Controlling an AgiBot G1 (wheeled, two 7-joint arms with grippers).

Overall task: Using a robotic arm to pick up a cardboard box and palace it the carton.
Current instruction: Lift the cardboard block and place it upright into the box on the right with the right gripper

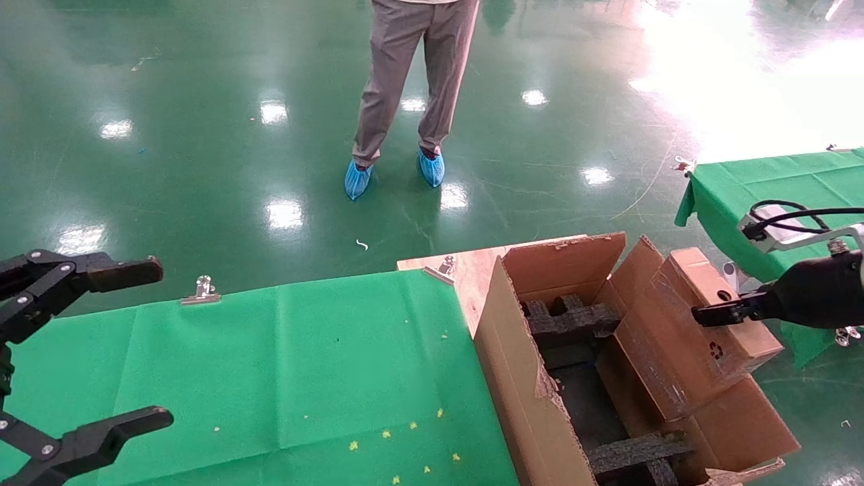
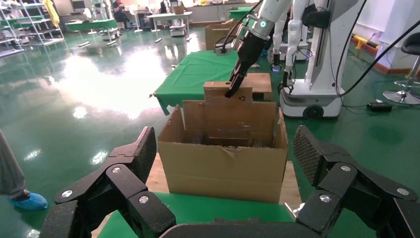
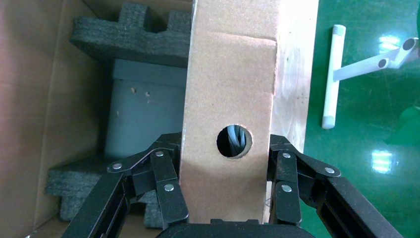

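The slim brown cardboard box [image 1: 688,337] is tilted over the right side of the large open carton [image 1: 526,378], its lower end down inside. My right gripper [image 1: 709,315] is shut on the box's upper end, next to a round hole. In the right wrist view the gripper [image 3: 225,168] clamps the box [image 3: 230,89] from both sides, above black foam blocks [image 3: 143,34] and a grey item [image 3: 143,114]. The left wrist view shows the white arm [image 2: 262,20] holding the box [image 2: 223,91] over the carton [image 2: 223,163]. My left gripper [image 1: 145,344] is open and empty, far left.
A person [image 1: 405,88] in blue shoe covers stands on the green floor beyond the green-clothed table [image 1: 270,378]. A second green table [image 1: 776,182] is behind my right arm. Metal clips [image 1: 200,290] hold the cloth. A white robot base [image 2: 317,74] stands beyond the carton.
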